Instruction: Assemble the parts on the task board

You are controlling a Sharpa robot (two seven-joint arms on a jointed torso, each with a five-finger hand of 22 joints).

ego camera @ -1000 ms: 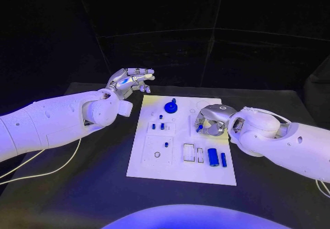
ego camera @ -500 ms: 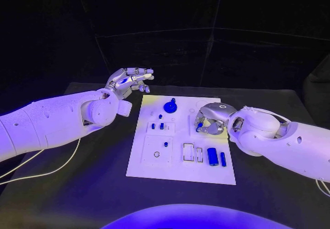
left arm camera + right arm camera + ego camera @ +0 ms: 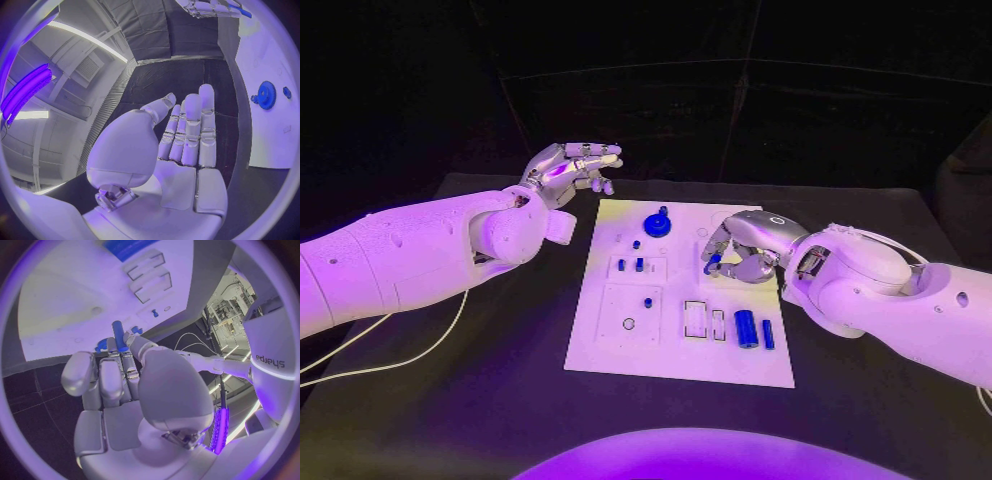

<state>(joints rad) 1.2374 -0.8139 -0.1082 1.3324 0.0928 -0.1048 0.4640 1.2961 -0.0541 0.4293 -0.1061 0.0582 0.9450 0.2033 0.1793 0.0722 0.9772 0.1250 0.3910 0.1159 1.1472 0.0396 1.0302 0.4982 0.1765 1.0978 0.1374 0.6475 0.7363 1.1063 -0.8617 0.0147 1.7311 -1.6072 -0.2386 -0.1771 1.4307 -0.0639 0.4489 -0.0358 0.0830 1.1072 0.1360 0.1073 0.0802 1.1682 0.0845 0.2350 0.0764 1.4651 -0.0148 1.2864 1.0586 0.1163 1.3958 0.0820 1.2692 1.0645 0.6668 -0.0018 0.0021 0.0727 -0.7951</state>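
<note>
right now your right hand (image 3: 740, 250) pinches a blue peg (image 3: 118, 335) (frame centre, over the task board (image 3: 678, 355)); your left hand (image 3: 571, 165) holds nothing, fingers apart.

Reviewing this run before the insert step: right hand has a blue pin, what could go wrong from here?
1. The right hand pinches the blue pin only near its upper end between fingertips; it may tilt or slip before insertion.
2. That hand hangs over the task board close to small standing parts; lowering could knock them.
</note>
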